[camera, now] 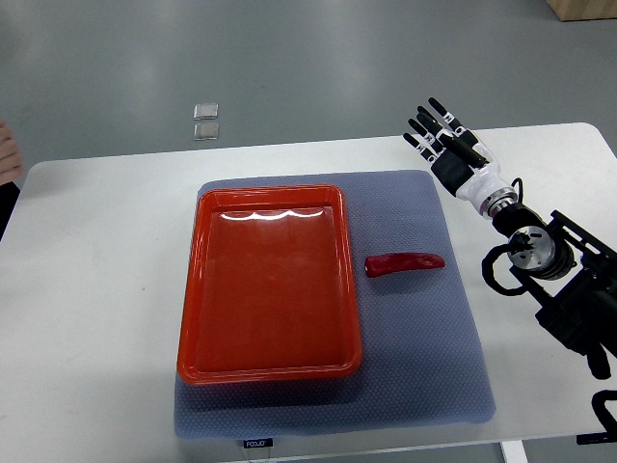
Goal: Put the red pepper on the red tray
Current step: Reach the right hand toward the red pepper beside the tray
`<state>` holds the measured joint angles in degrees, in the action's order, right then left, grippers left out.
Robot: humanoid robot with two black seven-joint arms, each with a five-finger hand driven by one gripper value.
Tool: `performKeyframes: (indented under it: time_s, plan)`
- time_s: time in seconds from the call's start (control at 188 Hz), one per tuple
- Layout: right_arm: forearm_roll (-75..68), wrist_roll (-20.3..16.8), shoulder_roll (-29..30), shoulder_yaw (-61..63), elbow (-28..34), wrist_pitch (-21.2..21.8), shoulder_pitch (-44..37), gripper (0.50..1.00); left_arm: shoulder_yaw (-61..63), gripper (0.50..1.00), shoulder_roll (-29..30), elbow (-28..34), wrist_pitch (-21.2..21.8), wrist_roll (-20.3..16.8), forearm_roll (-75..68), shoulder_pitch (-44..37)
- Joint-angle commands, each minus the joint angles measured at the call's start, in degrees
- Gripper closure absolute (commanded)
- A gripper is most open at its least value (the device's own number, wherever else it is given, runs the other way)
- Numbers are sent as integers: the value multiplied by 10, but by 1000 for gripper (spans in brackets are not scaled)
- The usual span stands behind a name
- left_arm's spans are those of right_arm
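The long, slim red pepper (404, 263) lies flat on the grey textured mat (424, 386), just beside the right wall of the shallow red plastic tray (190, 318) and apart from it, its length running across the view. The tray holds nothing and sits on the left part of the same mat, which rests on the white counter (96, 289).

The right hand (448, 140), black and white with jointed fingers (436, 108), hovers past the mat's far right corner, well apart from the pepper. Its fingers are spread and released, grasping nothing. The left arm does not show.

By its look the pepper is probably light and fairly firm, with a smooth skin that may slip under hard fingertips. It lies low on the mat, so there is little height to grip; pinching across its narrow width near the middle seems the safest hold, balancing both ends. The textured mat should keep it from rolling away as the fingers close.

Two small clear squares (206, 121) lie on the floor beyond the counter. A bit of a person (8, 154) shows at the left edge.
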<state>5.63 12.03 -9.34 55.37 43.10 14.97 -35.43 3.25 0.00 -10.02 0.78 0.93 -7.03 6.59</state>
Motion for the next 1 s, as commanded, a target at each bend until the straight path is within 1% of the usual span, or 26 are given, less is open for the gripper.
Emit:
performKeyframes:
  time_s: [0.0,0.127,0.239,0.334,0.398,0.435,0.515,0.552,0.605,0.653,0.658,0.69,0.748,0.855,0.993]
  plan:
    - [1,-1,-1,-1,1,1,0,593,0,500,0,0,0,0,0,0]
    - [24,-2,-2,-2,1,2,-2,593,0,500,0,-2,-1,0,0,0]
    - [91,-5,-5,-14,1,7,-16,595,0,500,0,0,0,0,1,0]
    - [185,-8,-15,-65,7,34,-50,595,-1,500,0,0,0,0,1,0]
    - [265,-8,-54,-100,15,64,-74,597,-1,500,0,1,0,0,1,0]
    - [319,-9,-85,-123,33,83,-93,597,-1,500,0,1,0,0,1,0]
    - [419,-12,-137,-182,88,110,-131,597,0,500,0,0,0,0,1,0]
    - [478,-19,-175,-230,125,119,-157,599,0,500,0,0,0,0,1,0]
    - [536,-25,-214,-298,168,119,-190,599,0,500,0,0,0,0,1,0]
    - [536,-25,-214,-298,168,119,-190,599,0,500,0,0,0,0,1,0]
    - [576,-26,-237,-354,201,118,-219,599,0,500,0,0,0,0,1,0]
    - [594,-29,-244,-378,216,118,-231,599,1,500,0,0,-1,0,0,0]
    - [611,-38,-248,-399,234,115,-235,599,1,500,0,-1,0,0,0,0]
    - [615,-48,-256,-415,260,94,-232,599,-1,500,0,0,0,0,1,1]
    - [621,-49,-252,-432,270,47,-206,609,-1,500,0,4,0,0,1,0]
